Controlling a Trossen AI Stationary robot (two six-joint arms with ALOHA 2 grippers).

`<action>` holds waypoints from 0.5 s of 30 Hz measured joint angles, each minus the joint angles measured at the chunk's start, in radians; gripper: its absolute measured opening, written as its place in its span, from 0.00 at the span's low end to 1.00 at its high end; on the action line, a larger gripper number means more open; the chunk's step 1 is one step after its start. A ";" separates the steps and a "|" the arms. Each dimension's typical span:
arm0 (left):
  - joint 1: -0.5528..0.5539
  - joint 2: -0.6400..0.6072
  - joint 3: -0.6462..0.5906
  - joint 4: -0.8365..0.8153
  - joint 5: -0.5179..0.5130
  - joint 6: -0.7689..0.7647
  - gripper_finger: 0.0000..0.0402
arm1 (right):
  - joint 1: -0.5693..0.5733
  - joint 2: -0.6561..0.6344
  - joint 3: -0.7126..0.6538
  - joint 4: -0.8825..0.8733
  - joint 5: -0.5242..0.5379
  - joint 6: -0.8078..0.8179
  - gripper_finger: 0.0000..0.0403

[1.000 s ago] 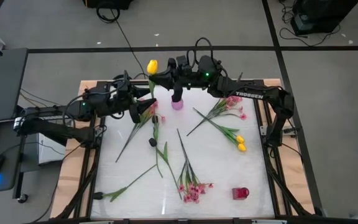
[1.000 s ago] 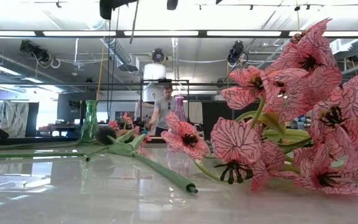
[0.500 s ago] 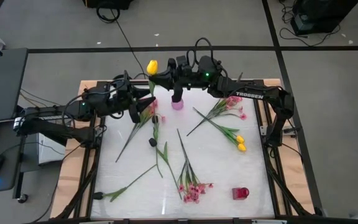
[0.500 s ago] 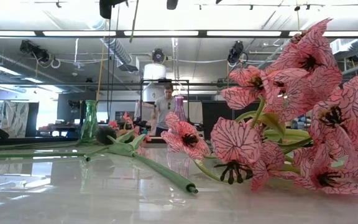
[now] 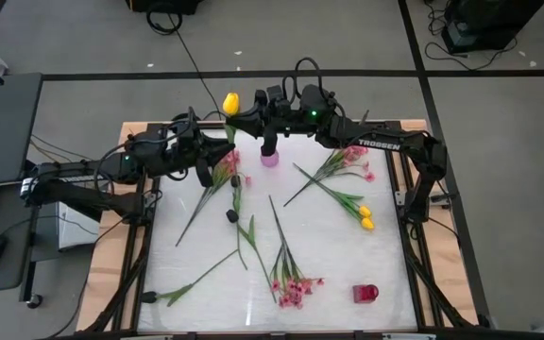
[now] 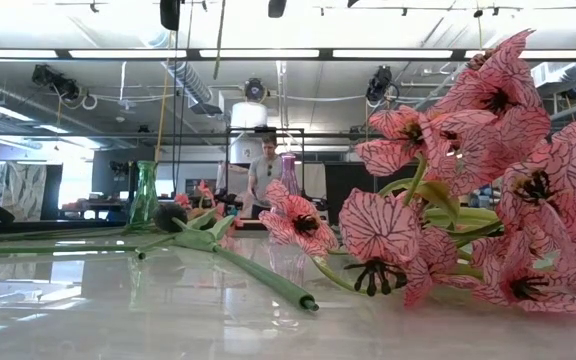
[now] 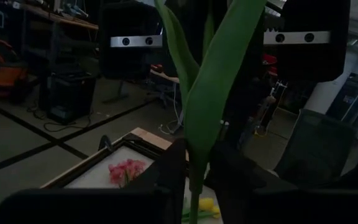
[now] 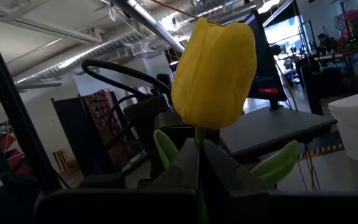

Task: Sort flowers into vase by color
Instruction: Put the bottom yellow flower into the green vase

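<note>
At the table's far edge, high view: right gripper closed on a yellow tulip, stem hanging beside the pink vase. Left gripper near the far left corner, closing around the tulip's green stem that slants down toward the table. More flowers lie scattered; red vase near the front right corner.

Low view: pink blossoms close up, green vase behind.

Left wrist view: fingers are closing around the stem.

Right wrist view: fingers grip below the bloom.
</note>
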 joint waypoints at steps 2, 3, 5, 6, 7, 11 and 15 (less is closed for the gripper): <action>0.000 0.000 0.000 0.000 0.000 0.000 0.16 | 0.000 0.000 0.000 0.000 0.000 0.000 0.03; 0.000 0.000 0.000 0.000 0.000 0.000 0.15 | 0.000 0.000 0.000 0.000 -0.002 0.000 0.03; 0.000 0.000 0.000 0.000 0.000 0.000 0.13 | 0.000 0.000 0.000 0.000 -0.005 0.000 0.04; 0.000 0.000 0.000 0.000 0.000 0.000 0.12 | 0.000 0.000 0.000 0.000 -0.006 0.000 0.04; 0.000 0.000 0.000 0.000 0.000 0.000 0.12 | 0.000 0.000 0.000 0.000 -0.007 0.000 0.05; 0.000 0.000 0.000 -0.001 0.000 0.000 0.09 | 0.000 0.000 0.000 0.000 -0.008 0.000 0.09; 0.000 0.000 0.000 -0.002 0.000 0.000 0.06 | 0.000 0.000 0.000 0.000 -0.008 0.000 0.17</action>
